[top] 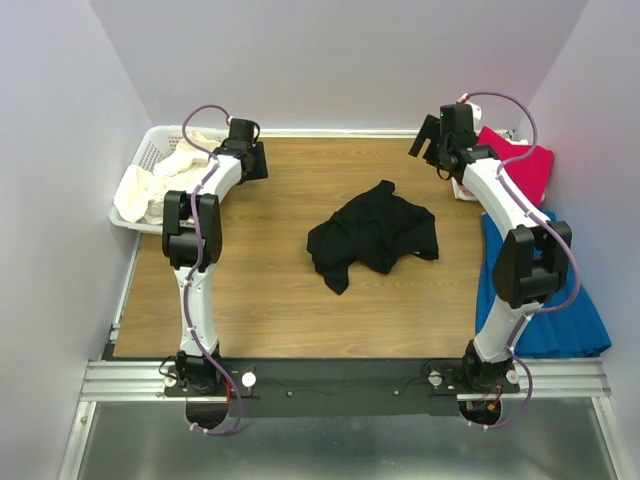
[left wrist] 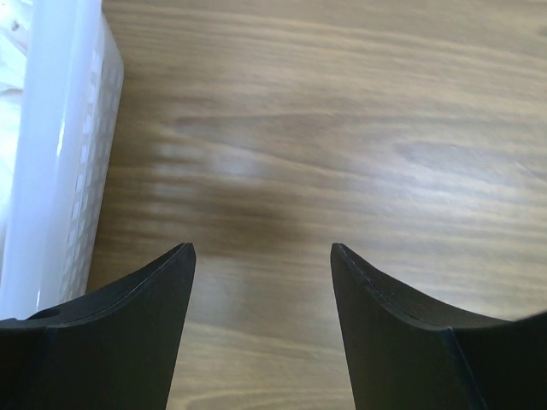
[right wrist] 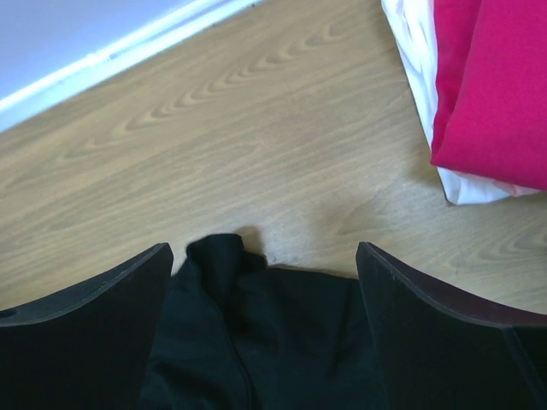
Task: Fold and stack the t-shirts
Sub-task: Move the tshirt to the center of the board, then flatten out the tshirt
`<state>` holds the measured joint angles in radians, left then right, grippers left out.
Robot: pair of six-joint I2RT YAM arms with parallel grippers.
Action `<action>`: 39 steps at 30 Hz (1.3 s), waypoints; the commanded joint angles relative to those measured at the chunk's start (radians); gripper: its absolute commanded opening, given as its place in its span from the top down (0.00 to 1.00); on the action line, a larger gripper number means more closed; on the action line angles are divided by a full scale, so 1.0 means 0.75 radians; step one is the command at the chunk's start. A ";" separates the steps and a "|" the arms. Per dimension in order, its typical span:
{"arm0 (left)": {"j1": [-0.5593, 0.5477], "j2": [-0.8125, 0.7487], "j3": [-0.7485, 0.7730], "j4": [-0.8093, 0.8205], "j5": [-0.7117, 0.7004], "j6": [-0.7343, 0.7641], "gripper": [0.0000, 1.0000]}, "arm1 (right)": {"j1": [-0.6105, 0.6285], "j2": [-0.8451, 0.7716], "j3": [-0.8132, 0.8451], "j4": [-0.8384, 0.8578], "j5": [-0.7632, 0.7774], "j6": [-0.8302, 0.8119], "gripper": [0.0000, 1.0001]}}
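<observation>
A black t-shirt (top: 374,235) lies crumpled in the middle of the wooden table (top: 280,290); its print does not show. In the right wrist view the shirt (right wrist: 265,342) lies below and between my open fingers. A folded crimson red shirt (top: 520,165) lies on a white one at the far right, also in the right wrist view (right wrist: 500,85). Cream-white shirts (top: 165,180) fill the basket. My left gripper (top: 248,160) is open and empty over bare wood beside the basket. My right gripper (top: 432,140) is open and empty, raised at the far right.
A white lattice basket (top: 150,150) stands at the far left corner; its wall shows in the left wrist view (left wrist: 68,154). A blue cloth (top: 545,300) hangs off the table's right side. Lilac walls close in the back and both sides.
</observation>
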<state>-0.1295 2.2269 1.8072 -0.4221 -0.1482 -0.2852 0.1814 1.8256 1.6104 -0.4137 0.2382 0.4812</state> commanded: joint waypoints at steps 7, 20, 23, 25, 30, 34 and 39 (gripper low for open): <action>0.091 0.074 0.157 -0.059 -0.079 0.002 0.26 | 0.065 -0.002 -0.180 -0.082 0.052 -0.122 0.00; 0.118 -0.038 0.125 -0.018 0.030 0.045 0.27 | 0.128 -0.041 -0.204 -0.109 -0.068 -0.273 0.00; 0.085 -0.105 0.086 -0.020 0.085 0.067 0.28 | 0.128 -0.049 -0.214 -0.107 -0.070 -0.259 0.00; 0.054 -0.146 0.043 -0.024 0.101 0.082 0.28 | 0.130 -0.045 -0.216 -0.107 -0.066 -0.222 0.00; -0.078 -0.292 -0.065 -0.059 0.130 0.074 0.28 | 0.147 -0.049 -0.225 -0.113 -0.076 -0.224 0.00; -0.211 -0.388 -0.164 -0.063 0.169 0.045 0.28 | 0.157 -0.041 -0.221 -0.119 -0.029 -0.196 0.00; -0.322 -0.486 -0.282 -0.024 0.306 -0.002 0.28 | 0.163 -0.045 -0.235 -0.125 -0.037 -0.143 0.00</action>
<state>-0.3199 1.9232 1.6672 -0.4484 -0.0334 -0.2562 0.2943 1.8214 1.4582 -0.4736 0.1989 0.3298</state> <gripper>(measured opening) 0.719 0.998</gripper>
